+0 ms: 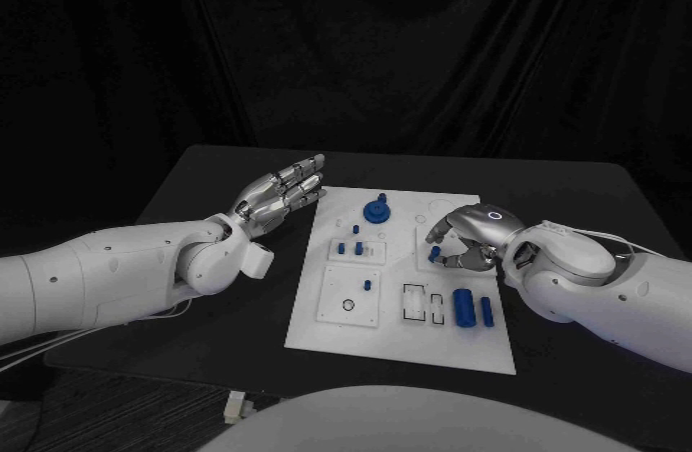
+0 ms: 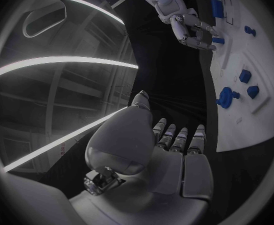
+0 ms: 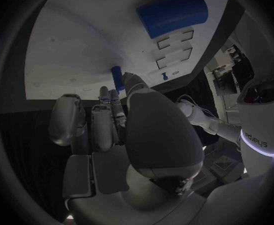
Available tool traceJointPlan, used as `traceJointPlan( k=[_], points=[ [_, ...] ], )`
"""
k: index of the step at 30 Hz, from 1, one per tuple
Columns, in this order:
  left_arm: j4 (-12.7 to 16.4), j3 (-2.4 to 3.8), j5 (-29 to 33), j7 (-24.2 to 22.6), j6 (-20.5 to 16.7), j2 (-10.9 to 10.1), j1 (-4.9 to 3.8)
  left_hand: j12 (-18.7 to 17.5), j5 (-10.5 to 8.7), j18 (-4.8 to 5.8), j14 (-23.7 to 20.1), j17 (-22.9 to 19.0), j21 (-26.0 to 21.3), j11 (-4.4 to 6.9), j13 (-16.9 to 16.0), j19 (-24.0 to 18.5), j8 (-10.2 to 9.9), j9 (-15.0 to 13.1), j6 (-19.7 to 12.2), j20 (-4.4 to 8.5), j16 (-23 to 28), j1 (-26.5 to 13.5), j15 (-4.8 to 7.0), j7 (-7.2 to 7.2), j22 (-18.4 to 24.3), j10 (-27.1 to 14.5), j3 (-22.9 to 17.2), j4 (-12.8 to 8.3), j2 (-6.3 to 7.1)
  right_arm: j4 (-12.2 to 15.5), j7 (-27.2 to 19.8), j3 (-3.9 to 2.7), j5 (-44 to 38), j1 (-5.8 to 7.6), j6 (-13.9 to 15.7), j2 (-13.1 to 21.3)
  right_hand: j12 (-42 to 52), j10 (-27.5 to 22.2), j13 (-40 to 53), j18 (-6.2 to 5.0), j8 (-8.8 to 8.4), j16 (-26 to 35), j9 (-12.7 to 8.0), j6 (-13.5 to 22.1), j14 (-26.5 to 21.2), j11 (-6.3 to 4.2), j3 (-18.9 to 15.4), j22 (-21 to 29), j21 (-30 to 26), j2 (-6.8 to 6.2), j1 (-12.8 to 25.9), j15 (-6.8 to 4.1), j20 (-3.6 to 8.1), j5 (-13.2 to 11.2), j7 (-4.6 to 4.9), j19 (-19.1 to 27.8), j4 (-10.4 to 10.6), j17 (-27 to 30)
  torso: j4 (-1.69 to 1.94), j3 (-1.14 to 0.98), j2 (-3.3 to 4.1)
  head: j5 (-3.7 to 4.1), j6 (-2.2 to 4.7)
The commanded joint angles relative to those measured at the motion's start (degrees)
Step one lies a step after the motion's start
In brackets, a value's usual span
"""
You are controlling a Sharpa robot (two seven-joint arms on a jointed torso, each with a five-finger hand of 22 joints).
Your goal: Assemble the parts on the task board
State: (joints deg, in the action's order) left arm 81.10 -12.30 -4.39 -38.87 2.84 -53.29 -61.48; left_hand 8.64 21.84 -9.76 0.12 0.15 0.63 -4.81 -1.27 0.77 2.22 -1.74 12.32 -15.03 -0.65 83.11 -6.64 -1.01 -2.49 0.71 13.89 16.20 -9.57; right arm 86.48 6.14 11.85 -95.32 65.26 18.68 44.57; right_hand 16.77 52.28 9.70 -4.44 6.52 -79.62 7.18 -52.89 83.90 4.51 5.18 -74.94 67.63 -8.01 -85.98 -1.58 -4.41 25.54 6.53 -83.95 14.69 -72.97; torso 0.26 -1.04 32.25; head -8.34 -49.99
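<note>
The black table (image 1: 216, 187) carries the white task board (image 1: 411, 322), with no legible writing on it. The left hand (image 1: 281, 192) hovers beside the board's left edge, fingers straight and apart, holding nothing. The right hand (image 1: 469, 237) curls over the board's right side, fingertips reaching for a small blue peg (image 3: 117, 77), largely hidden. A blue cylinder (image 1: 464, 307) lies nearby.
</note>
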Motion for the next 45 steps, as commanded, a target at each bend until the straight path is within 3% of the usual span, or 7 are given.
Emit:
traceJointPlan(
  k=[1,5,16,33,45],
  points=[
    [0.2,0.06,0.33,-6.12,-0.47,-0.01,0.05,0.14,-0.09,-0.25,-0.08,-0.05,-0.07,0.29,-0.06,-0.02,0.24,-0.01,0.05,0.32,0.34,0.33,0.25,0.5,0.09,-0.2,0.33,0.08,0.23,-0.51,-0.33,-0.03,-0.15,-0.32,-1.36,-0.38,0.26,1.2,-0.02,-0.01,0.55,0.41,0.39,-1.03,2.33,0.02,0.96,-9.21,-0.52,0.0,-0.96,-0.17,0.16,2.06,0.02,0.37,-0.02,0.24,0.01,-0.01,0.0,0.0,-0.01],
    [0.2,0.06,0.33,-6.06,-0.38,-0.03,0.05,0.11,-0.09,-0.26,-0.08,-0.05,-0.06,0.28,-0.05,-0.01,0.24,0.0,0.02,0.33,0.33,0.33,0.25,0.52,0.06,-0.21,0.33,0.09,0.23,-0.8,-0.71,-0.03,-0.15,-0.44,-1.22,-0.65,0.79,2.77,0.06,-0.07,1.51,0.6,1.3,-2.5,2.15,-0.09,2.85,-9.1,-0.83,-0.53,-1.63,-0.05,0.08,6.5,-0.05,0.66,-0.26,0.55,0.03,0.0,0.01,-0.02,-0.01],
    [0.07,0.06,0.33,-5.77,0.05,0.14,0.05,0.05,0.07,-0.3,-0.06,-0.01,-0.01,0.2,-0.04,0.05,0.21,0.01,-0.07,0.12,0.21,0.42,0.04,0.59,-0.13,-0.25,0.29,0.03,0.13,-0.83,-1.47,-0.03,-0.15,-0.52,-0.8,-0.72,2.54,5.59,0.83,-0.14,3.46,0.92,2.94,-4.37,1.9,-0.67,5.02,-8.99,-1.09,-0.78,-2.27,0.43,-0.23,7.63,-0.08,0.99,-1.1,1.11,0.01,0.0,0.01,-0.01,-0.01],
    [-0.08,0.06,0.33,-5.47,0.31,0.16,0.08,0.12,0.36,-0.37,-0.01,0.07,0.05,0.29,-0.05,0.12,0.21,0.01,-0.06,-0.6,-0.07,0.86,-0.58,0.2,-0.25,-0.28,0.12,-0.22,-0.09,1.68,-2.96,-0.04,0.86,-0.31,3.19,1.08,4.23,8.14,1.68,-0.22,6.34,1.42,5.37,-6.24,1.65,-1.22,6.82,-8.92,-1.12,-0.28,-2.61,0.37,-0.31,5.31,-0.09,1.27,-2.77,1.89,-0.01,0.0,-0.02,-0.39,-0.01],
    [-0.17,0.06,0.33,-5.16,0.47,0.22,0.09,0.13,0.46,-0.4,0.03,0.12,0.08,0.37,-0.05,0.16,0.21,0.01,-0.08,-0.88,-0.22,1.06,-0.96,0.07,-0.33,-0.29,0.04,-0.32,-0.22,4.97,-2.24,-0.04,2.32,2.33,4.77,2.84,4.69,9.58,1.86,-0.16,7.7,1.15,6.55,-7.32,1.88,-1.64,7.15,-9.03,-0.57,-0.09,-2.37,0.05,-0.08,4.42,-0.26,1.08,-3.23,1.55,0.02,-0.02,-0.05,-0.52,-0.01]
  ],
)
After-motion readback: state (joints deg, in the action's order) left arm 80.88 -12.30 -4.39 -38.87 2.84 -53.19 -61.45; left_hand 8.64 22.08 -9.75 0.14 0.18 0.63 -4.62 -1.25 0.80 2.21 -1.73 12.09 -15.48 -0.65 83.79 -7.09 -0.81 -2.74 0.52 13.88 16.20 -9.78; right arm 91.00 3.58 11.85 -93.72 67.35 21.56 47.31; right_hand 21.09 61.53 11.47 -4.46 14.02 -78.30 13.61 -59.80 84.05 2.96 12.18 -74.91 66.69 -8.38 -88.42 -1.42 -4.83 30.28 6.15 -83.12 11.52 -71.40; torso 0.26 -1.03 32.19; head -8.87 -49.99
